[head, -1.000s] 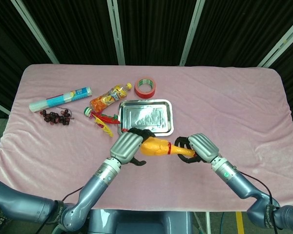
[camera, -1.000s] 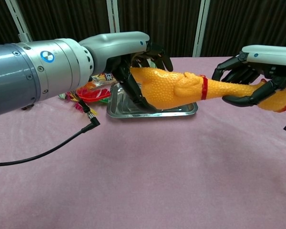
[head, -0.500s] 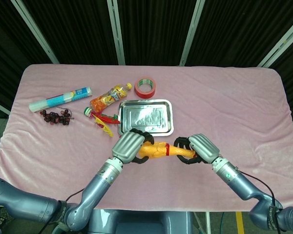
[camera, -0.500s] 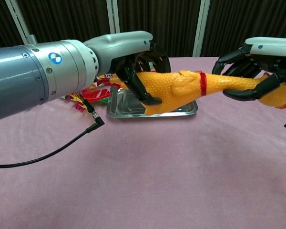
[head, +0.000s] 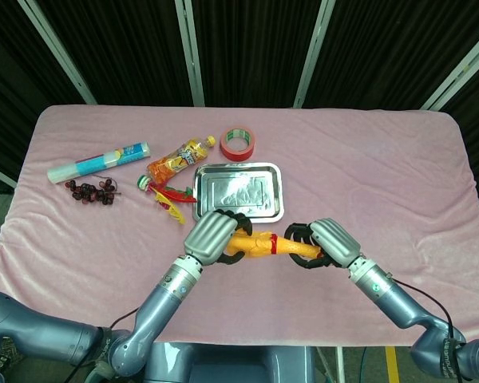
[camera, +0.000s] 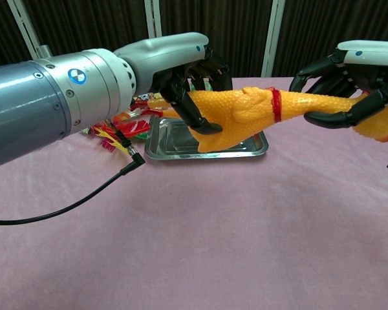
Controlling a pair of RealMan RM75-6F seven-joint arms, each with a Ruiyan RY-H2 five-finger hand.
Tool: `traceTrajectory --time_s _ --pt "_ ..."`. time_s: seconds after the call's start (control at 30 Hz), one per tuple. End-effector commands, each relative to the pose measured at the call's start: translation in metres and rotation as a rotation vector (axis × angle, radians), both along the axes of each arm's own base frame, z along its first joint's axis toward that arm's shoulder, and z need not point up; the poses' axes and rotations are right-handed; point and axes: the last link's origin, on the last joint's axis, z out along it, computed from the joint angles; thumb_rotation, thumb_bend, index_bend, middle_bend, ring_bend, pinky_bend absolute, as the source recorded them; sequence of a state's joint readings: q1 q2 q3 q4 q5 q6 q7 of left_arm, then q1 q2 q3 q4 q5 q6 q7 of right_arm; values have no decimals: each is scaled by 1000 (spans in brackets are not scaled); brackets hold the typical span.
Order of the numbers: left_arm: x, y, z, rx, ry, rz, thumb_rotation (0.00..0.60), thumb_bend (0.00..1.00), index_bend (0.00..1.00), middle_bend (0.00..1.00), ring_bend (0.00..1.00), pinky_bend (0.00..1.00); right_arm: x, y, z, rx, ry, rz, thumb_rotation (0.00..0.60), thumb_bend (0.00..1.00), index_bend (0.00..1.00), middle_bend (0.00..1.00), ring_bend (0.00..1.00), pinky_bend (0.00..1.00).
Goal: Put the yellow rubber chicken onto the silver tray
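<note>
The yellow rubber chicken [head: 263,245] [camera: 246,115], with a red band at its neck, hangs above the pink cloth just in front of the silver tray [head: 238,191] [camera: 170,143]. My left hand [head: 213,237] [camera: 187,71] grips its fat body end. My right hand [head: 326,243] [camera: 349,81] holds the thin neck and head end. The chicken lies almost level between the two hands. The tray holds nothing.
Behind the tray lies a red tape roll [head: 239,143]. To its left are an orange drink bottle [head: 176,159], red and yellow wrappers [head: 167,196], a bunch of dark grapes [head: 92,191] and a white tube [head: 98,161]. A black cable [camera: 58,208] trails below my left arm.
Both hands have lifted the chicken slightly. Both grips are unchanged.
</note>
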State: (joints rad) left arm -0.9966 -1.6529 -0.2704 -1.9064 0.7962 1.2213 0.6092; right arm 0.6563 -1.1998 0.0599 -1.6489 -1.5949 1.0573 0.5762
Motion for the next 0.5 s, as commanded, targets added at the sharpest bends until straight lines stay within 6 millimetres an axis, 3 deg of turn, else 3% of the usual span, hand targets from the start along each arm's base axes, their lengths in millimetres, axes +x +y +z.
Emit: traceTrajectory --time_s 0.03,0.17,0.23,0.3,0.37,0.5 --pt "0 0 1 -1 1 -2 600 574 825 813 720 409 -1 0 0 0 0 -1 600 731 1000 767 725 786" --pt "-2 -3 3 -18 3 -3 600 379 543 591 532 382 -2 -1 1 -3 2 -4 600 731 1000 767 726 786" --pt "-2 -4 7 -22 -6 -3 600 207 367 438 401 320 -4 -1 1 -7 6 -6 600 731 1000 767 726 786" --pt "-4 -6 11 -20 -12 -3 600 120 243 339 296 239 -7 -2 2 -12 11 -14 600 732 1000 767 726 786" --pt "-5 -7 14 -22 -19 0 600 67 127 251 181 166 -9 -3 3 -15 14 -18 600 731 1000 767 726 786" --pt "-7 -6 17 -20 -29 2 600 45 38 144 87 143 -13 -4 3 -26 27 -19 600 731 1000 767 726 786"
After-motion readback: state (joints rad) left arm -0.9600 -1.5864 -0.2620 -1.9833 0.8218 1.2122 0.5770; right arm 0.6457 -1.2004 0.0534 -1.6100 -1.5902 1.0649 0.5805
